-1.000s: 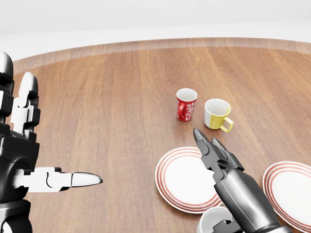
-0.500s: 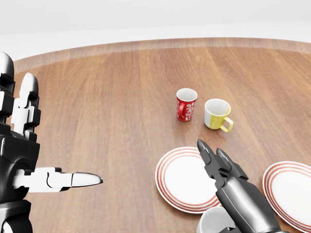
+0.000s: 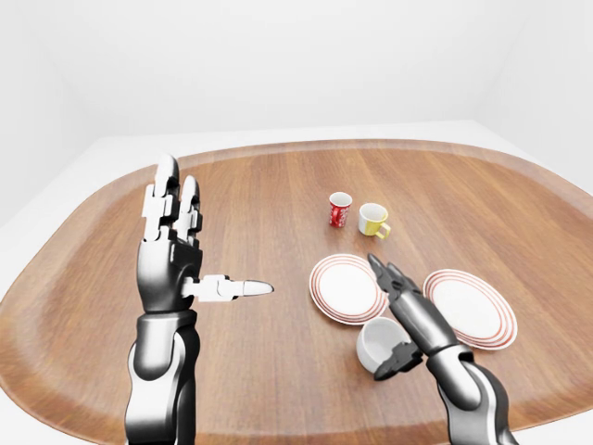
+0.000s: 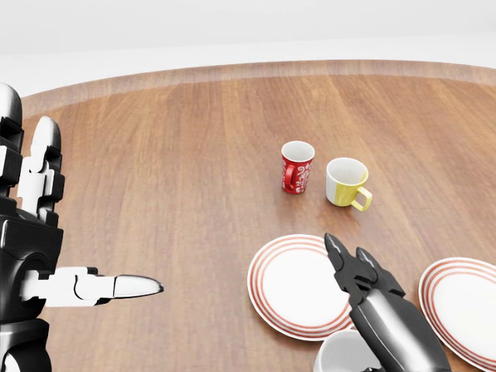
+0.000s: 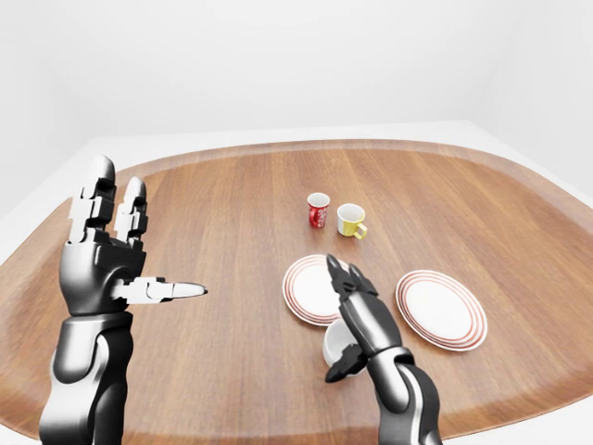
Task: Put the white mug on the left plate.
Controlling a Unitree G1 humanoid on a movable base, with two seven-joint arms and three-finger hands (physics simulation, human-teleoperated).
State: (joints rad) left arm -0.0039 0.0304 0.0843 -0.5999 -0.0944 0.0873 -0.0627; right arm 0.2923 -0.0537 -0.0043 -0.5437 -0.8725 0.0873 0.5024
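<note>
1. The right robot hand (image 3: 400,311), fingers spread wide, is reaching beside the white mug (image 3: 378,341), below the left plate (image 3: 346,287).
2. It should be closing squarely before lifting.
3. The left robot hand (image 3: 176,255) is idling wide.

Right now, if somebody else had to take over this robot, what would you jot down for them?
Left hand: raised, open, holding nothing.
Right hand: open, beside the white mug, thumb at its side, not closed round it.
White mug: on the table, upright, just below the left plate in the left-eye view.
Done: hand is at the mug.
Left: grasp, lift, set it on the left plate.
Red mug, yellow mug and right plate are not part of the job.
</note>
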